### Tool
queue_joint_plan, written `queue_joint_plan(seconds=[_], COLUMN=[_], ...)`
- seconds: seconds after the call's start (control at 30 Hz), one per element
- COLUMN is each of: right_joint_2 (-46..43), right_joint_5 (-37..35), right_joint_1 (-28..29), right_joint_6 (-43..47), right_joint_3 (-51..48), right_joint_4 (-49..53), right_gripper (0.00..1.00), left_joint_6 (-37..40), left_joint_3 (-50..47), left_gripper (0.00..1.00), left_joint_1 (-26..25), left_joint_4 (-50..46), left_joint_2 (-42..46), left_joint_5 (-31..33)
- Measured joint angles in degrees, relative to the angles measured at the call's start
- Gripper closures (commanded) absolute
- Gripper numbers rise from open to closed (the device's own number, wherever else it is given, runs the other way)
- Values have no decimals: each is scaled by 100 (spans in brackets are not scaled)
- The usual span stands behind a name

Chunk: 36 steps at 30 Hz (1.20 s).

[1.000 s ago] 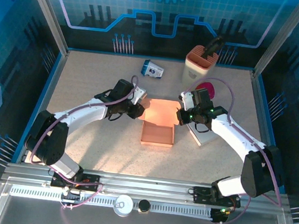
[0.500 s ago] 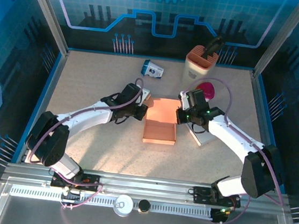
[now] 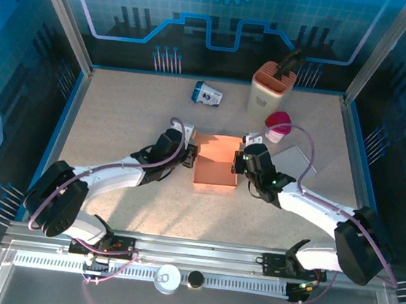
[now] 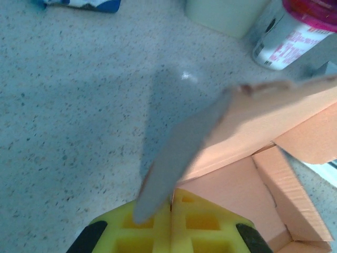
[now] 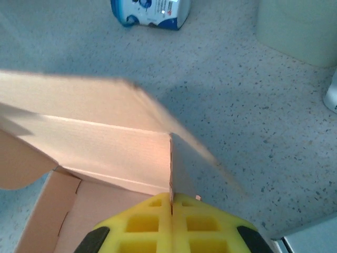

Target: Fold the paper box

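The paper box is orange cardboard, open on top, in the middle of the table between both arms. My left gripper is shut on the box's left side flap, whose edge runs into the closed yellow jaws. My right gripper is shut on the right side wall, pinched between its yellow pads. The back flap stands up and leans back from the box floor. The flap tips inside both jaws are hidden.
A beige holder with dark tools stands at the back right. A white cup with a pink lid sits just behind the right gripper. A blue-and-white packet lies behind the box. A grey flat sheet lies to the right.
Both grippers have turned at the box. The left gripper closed fully on its flap. The pink-lidded cup is now uncovered.
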<state>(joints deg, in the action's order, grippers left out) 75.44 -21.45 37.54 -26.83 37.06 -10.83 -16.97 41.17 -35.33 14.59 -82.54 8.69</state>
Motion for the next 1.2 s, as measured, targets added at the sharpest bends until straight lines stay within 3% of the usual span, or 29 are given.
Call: queue_joint_plan(seconds=[0.4, 0.57, 1.03, 1.2], right_joint_2=[365, 448, -181, -378], right_joint_5=[-496, -608, -977, -922], right_joint_1=[234, 310, 485, 490], right_joint_6=[105, 184, -118, -291], right_joint_3=[-1355, -1641, -1626, -1506], right_joint_4=[-2826, -3445, -2295, -1679], right_gripper=[100, 100, 100, 84], left_joint_6=[39, 42, 57, 98], left_joint_3=[-1189, -1488, -1729, -1729], left_gripper=[97, 96, 98, 100], left_joint_1=[-197, -450, -1167, -1412], left_joint_4=[2800, 3486, 4461, 4476], left_joint_2=[-527, -627, -1102, -1128], left_joint_5=[155, 492, 1561, 1967])
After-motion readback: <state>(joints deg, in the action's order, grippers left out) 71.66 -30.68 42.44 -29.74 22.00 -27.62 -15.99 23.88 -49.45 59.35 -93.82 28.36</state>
